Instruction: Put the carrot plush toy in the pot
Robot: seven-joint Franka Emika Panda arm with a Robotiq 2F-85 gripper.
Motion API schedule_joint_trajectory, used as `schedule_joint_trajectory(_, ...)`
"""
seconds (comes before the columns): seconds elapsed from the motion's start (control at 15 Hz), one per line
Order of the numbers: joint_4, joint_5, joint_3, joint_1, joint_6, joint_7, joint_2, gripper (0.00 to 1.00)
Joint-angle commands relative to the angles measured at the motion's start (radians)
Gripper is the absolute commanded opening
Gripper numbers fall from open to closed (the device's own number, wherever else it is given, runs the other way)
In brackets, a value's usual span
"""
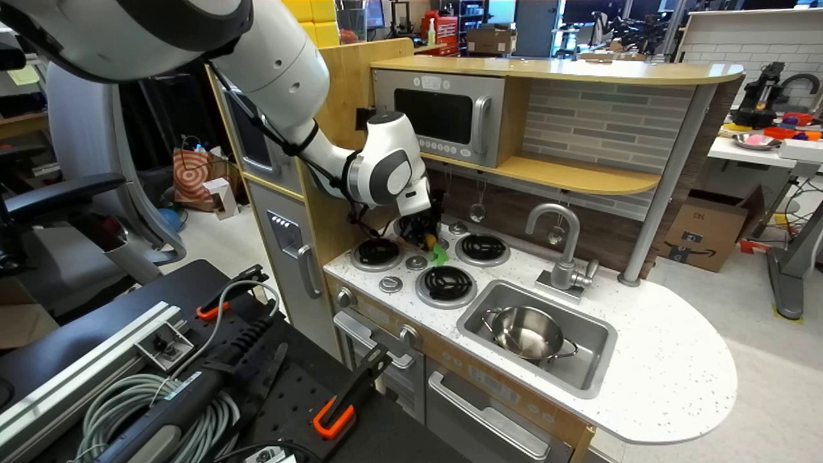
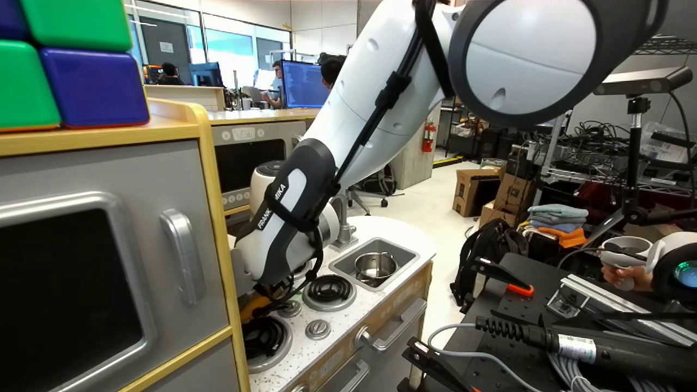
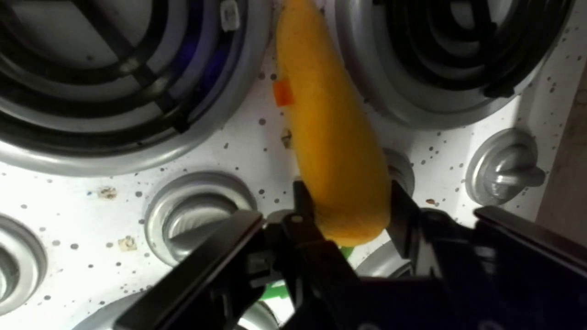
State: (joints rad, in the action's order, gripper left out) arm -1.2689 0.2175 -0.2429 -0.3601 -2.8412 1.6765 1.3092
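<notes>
The carrot plush toy shows as a long orange body in the wrist view, its thick end between my fingers and its thin end toward the top edge. Its green leaves show below my gripper in an exterior view; its orange body also shows in an exterior view. My gripper is over the stove top, both fingers against the carrot's sides. I cannot tell whether the carrot touches the counter. The shiny silver pot stands upright in the grey sink; it also shows in an exterior view.
Black burners and silver knobs surround my gripper. The faucet stands behind the sink. The microwave and a wooden shelf hang over the counter's back. A tall cabinet stands close beside the arm.
</notes>
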Motion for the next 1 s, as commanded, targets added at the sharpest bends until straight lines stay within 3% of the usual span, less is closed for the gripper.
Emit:
schedule_joint_trajectory(0.0, 0.059, -0.017, 0.028, 0.033, 0.026, 0.022, 0.031, 0.12)
schedule_joint_trajectory(0.13, 0.048, -0.016, 0.036, 0.041, 0.017, 0.015, 0.025, 0.02)
schedule_joint_trajectory(0.47, -0.097, -0.007, 0.057, 0.075, -0.05, -0.097, -0.087, 0.03)
schedule_joint_trajectory(0.73, -0.281, -0.015, 0.026, 0.124, -0.129, -0.183, -0.221, 0.03)
schedule_joint_trajectory(0.93, -0.389, -0.007, -0.046, 0.137, -0.157, -0.209, -0.286, 0.03)
